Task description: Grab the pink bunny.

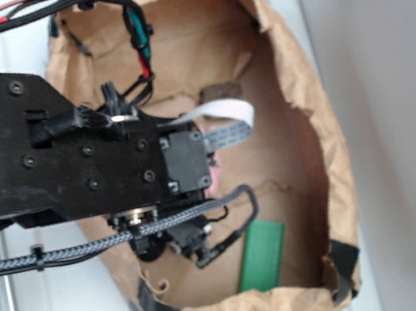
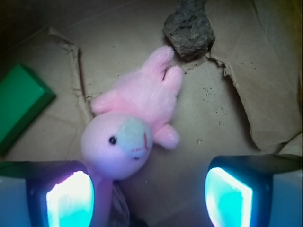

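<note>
Tool (image 2: 149,194) jaws apart above pink bunny (image 2: 135,120), no readable writing

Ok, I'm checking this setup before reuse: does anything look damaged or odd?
Yes. The brown paper lining is torn and ragged, with a flap lifting near the brown lump. The pink bunny lies sprawled on its back, intact. The green block looks fine, and the gripper is open.

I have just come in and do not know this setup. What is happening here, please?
A WidowX arm reaches down into a torn brown paper bag. Its gripper hangs over the pink bunny, jaws open, nothing held yet. The bunny lies on the bag floor, its head near one jaw. A green block and a brown lump lie nearby.
</note>
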`<move>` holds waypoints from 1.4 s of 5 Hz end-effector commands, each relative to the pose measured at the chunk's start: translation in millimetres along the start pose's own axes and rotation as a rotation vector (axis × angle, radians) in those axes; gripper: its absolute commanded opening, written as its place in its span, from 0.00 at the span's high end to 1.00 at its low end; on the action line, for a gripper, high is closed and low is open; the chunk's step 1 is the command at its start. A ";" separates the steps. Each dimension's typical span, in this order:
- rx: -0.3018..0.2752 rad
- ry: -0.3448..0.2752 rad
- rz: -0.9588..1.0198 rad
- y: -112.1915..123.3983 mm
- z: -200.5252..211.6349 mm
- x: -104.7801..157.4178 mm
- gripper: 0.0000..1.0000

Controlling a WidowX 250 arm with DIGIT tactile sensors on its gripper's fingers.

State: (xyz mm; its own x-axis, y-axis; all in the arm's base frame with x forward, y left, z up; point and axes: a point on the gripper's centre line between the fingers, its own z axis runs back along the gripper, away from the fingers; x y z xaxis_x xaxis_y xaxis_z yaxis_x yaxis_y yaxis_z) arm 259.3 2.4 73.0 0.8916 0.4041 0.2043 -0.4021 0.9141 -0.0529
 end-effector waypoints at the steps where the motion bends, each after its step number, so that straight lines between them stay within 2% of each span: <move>1: -0.017 -0.010 0.153 4.6 -8.7 23.2 0.00; 2: -0.026 0.032 0.216 3.9 -15.2 24.7 0.00; 3: -0.001 0.096 0.304 -0.9 -13.8 24.8 0.00; 4: -0.005 0.130 0.355 -0.7 -5.8 27.3 0.00; 5: 0.011 0.110 0.361 0.4 -12.5 30.0 0.00; 7: 0.033 0.058 0.374 -11.9 -34.9 45.8 0.00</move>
State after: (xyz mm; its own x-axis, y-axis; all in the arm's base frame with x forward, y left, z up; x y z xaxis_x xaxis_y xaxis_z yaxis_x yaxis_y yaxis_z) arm 299.7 9.6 33.6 0.7043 0.7060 0.0743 -0.7056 0.7077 -0.0359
